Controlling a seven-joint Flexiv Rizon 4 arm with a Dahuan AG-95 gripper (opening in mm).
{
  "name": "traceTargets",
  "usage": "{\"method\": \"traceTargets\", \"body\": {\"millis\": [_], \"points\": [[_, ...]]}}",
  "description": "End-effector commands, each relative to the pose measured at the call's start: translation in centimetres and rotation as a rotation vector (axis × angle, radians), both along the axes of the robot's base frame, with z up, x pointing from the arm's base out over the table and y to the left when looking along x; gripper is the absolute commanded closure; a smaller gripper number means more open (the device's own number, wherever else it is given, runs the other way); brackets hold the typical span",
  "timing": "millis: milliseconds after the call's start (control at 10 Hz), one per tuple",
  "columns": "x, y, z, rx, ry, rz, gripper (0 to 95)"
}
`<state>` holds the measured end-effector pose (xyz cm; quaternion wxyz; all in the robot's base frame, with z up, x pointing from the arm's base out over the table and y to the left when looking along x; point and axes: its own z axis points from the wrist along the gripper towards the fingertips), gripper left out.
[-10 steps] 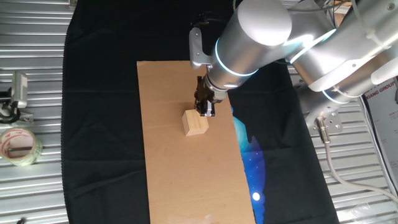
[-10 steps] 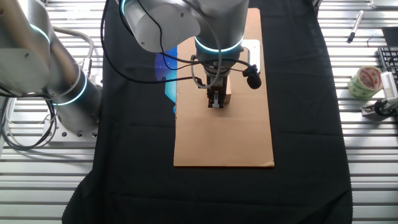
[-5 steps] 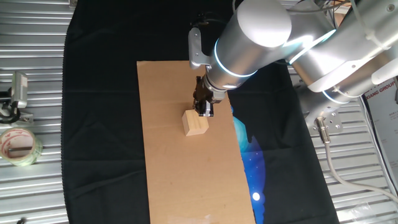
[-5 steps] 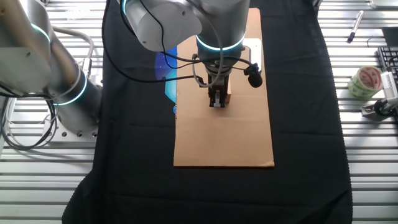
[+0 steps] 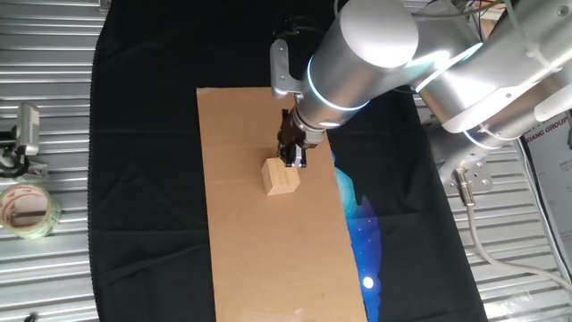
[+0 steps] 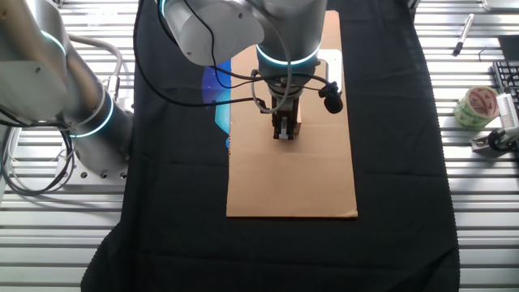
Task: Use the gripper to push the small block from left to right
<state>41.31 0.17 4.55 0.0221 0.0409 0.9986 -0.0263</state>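
Nearest you in one fixed view, the cardboard sheet (image 5: 268,233) lies bare on the black cloth (image 5: 143,179). Further up it sits the small block (image 5: 281,177), a tan cube near the sheet's middle. Right at the block's upper right corner stands the gripper (image 5: 293,157), its fingers drawn narrow and gripping nothing; whether a slit remains between them, you cannot tell. In the other fixed view the gripper (image 6: 283,135) covers most of the block (image 6: 298,126). Keep the tip low, just off the cardboard, meet the block's face squarely near its centre, and push slowly so it slides without turning aside.
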Motion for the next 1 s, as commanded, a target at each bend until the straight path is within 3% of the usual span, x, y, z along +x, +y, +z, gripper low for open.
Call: {"method": "traceTargets", "body": {"millis": [100, 1000], "points": [[0.03, 0.05, -0.05, -0.001, -0.001, -0.003, 95.0], [-0.02, 0.38, -0.25, -0.007, -0.005, -0.012, 95.0]]}}
